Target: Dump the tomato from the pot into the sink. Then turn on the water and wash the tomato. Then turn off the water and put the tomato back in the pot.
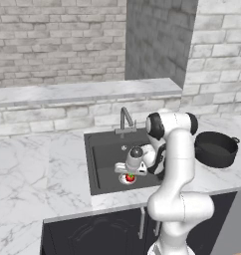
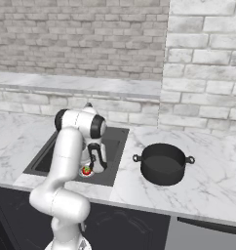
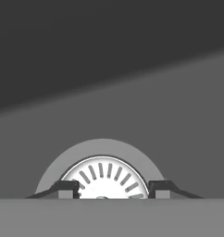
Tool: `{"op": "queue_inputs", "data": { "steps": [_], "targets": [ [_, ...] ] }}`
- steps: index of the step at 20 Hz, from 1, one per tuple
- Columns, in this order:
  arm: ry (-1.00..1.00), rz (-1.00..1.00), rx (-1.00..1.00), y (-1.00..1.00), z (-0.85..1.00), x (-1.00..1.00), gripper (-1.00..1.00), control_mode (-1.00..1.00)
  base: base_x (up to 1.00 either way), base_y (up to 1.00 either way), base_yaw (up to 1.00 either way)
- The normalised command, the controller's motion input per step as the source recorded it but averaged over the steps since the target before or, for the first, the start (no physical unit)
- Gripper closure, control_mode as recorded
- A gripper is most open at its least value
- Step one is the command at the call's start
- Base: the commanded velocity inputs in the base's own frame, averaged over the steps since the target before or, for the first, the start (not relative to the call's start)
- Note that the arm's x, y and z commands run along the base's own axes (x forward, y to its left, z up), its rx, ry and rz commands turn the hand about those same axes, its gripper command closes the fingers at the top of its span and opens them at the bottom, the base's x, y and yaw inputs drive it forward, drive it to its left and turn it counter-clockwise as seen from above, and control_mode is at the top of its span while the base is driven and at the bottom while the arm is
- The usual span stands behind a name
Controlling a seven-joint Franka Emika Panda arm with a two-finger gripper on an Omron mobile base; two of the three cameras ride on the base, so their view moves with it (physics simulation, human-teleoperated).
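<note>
Not gripping tomato, gripper sits low over sink drain; pot on counter, right.

End effector is down in the sink; walls box it in, faucet stands behind, straight up is wide open.

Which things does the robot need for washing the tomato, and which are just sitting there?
Needed: tomato in the sink, under the gripper; faucet; pot on the counter.

Just there: ledge behind the sink; brick wall.
</note>
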Motion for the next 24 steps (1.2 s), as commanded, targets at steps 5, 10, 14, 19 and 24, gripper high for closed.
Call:
{"op": "queue_inputs", "data": {
  "steps": [5, 10, 14, 19, 24],
  "targets": [
    [0.00, 0.01, -0.01, 0.01, 0.06, 0.04, -1.00, -1.00, 0.00, 0.00, 0.00],
    [0.03, 0.00, 0.02, 0.05, 0.70, 0.00, -1.00, -1.00, 0.00, 0.00, 0.00],
    [0.00, 0.00, 0.04, 0.00, 0.93, 0.00, -1.00, -1.00, 0.00, 0.00, 0.00],
    [-0.01, 0.00, 0.00, -0.02, 0.67, 0.00, -1.00, -1.00, 0.00, 0.00, 0.00],
    [0.00, 0.00, 0.00, 0.00, 0.39, -0.08, -1.00, -1.00, 0.00, 0.00, 0.00]
  ]
}}
